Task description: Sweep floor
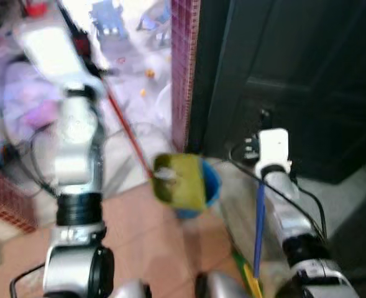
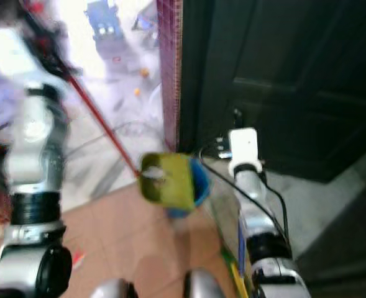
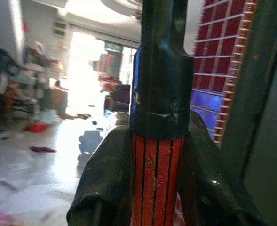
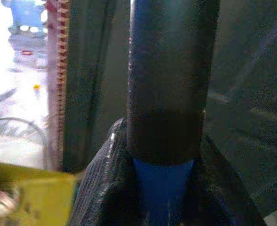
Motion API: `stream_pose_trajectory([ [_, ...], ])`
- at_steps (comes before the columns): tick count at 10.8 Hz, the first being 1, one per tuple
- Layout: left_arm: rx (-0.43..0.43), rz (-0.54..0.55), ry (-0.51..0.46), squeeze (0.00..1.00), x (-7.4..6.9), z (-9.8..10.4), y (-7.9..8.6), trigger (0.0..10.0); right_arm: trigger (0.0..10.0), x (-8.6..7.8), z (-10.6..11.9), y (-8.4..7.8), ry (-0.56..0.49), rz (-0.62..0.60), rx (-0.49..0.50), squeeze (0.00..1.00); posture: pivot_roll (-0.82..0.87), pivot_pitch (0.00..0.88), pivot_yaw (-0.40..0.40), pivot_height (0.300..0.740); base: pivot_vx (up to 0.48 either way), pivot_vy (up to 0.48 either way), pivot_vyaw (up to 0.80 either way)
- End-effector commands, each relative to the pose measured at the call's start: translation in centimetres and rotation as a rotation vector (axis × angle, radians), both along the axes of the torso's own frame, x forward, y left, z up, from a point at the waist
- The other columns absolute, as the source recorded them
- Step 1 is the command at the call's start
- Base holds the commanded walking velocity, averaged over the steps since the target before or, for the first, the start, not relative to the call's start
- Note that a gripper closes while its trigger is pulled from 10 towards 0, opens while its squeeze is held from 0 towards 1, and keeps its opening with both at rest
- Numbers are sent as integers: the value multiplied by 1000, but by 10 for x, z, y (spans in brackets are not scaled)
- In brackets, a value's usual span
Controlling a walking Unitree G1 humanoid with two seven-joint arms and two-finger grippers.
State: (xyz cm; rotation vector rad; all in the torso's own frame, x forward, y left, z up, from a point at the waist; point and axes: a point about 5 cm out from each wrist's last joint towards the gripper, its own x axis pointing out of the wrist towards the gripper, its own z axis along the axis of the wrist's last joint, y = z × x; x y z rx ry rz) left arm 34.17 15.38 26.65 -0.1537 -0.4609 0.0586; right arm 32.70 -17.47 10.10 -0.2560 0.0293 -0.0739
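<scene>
Dustpan [image 1: 178,179] lies between both arms, before the door [image 1: 294,74].

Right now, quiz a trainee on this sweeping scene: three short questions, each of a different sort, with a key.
1. True or false: the left gripper is shut on the red handle.
2. Which colour is the handle in the right gripper? A) green B) blue C) white
3. Fill in: the yellow dustpan at the end of the red handle hangs in front of a blue ____.

Key
1. True: the wrist view shows the fingers clamped on either side of it.
2. B.
3. Bucket, standing on the floor near the dark door.
</scene>
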Motion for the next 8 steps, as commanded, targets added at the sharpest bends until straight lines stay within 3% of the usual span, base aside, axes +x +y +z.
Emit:
stream_pose_trajectory([
  [1,8,24,-91,0,-3,17,5,10000,10000,4,11,5,-50,30,-40,0,-14,72,-27,740,480,0,0],
  [2,27,28,-91,0,-2,17,4,10000,10000,4,11,5,-48,32,-39,0,-12,74,-29,740,480,0,0],
  [5,106,-31,-121,0,-4,12,-21,10000,10000,6,12,8,-50,37,-34,0,-14,77,-28,740,0,0,0],
  [8,218,-180,-152,0,-12,-3,-65,10000,10000,7,14,9,-59,37,-36,0,-17,79,-28,740,0,0,0],
])
